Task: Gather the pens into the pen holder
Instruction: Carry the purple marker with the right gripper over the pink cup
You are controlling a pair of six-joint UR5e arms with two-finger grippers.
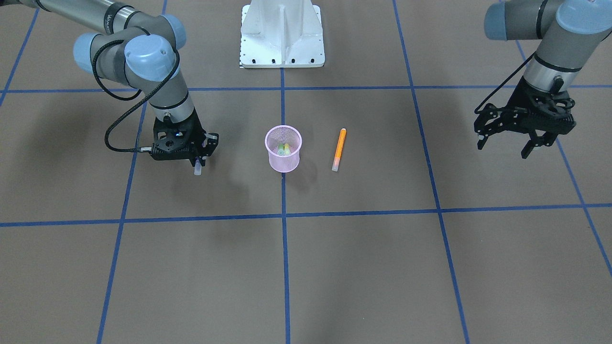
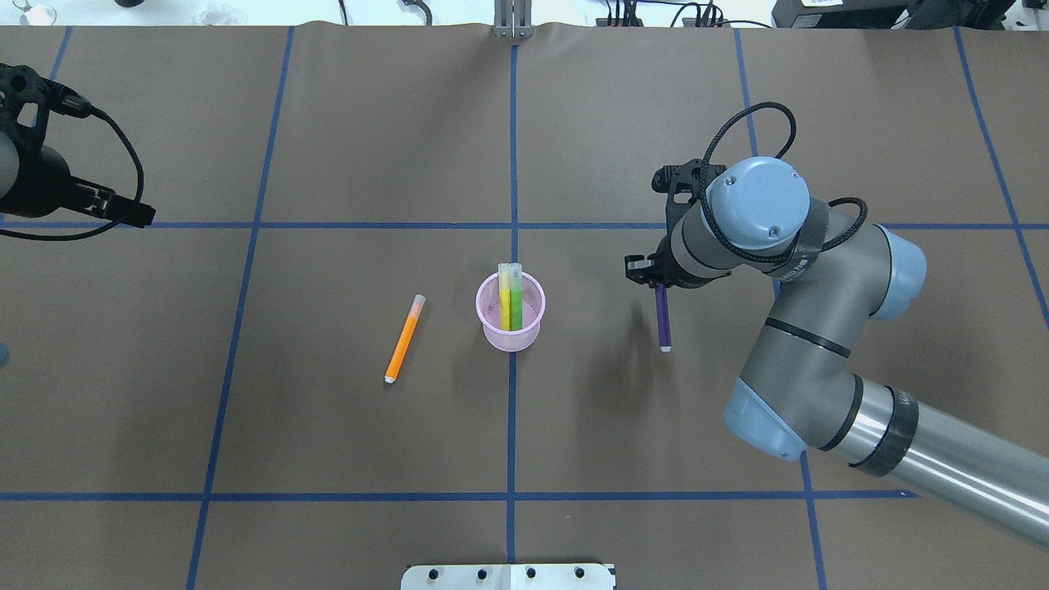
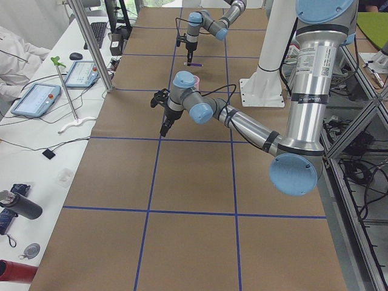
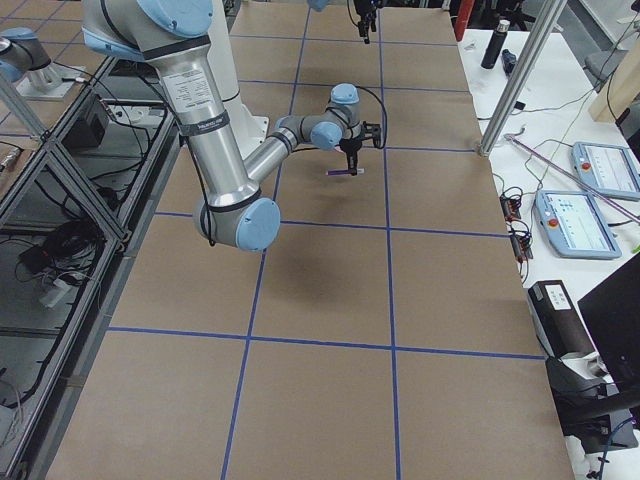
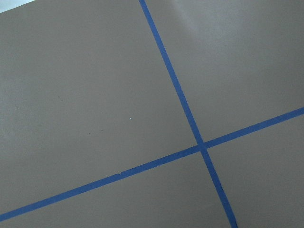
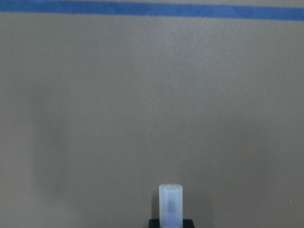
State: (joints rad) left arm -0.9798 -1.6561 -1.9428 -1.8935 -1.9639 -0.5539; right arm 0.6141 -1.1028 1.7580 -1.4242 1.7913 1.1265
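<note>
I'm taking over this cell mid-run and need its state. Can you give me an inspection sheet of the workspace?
Surface: brown paper table with a blue tape grid.
Job's things: pink pen holder upright at centre, with yellow pen and green pen inside; orange pen lying beside it; purple pen gripped near its cap.
Clutter: nothing seen.
Pincers: right pincer shut on the purple pen; left pincer open and empty.
Cables: black cable looped off the right wrist.
Surroundings: white robot base; tablets on a side bench.

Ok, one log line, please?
right end effector: holds purple pen; left end effector: open; cup: yellow pen, green pen; orange pen: on table
</note>
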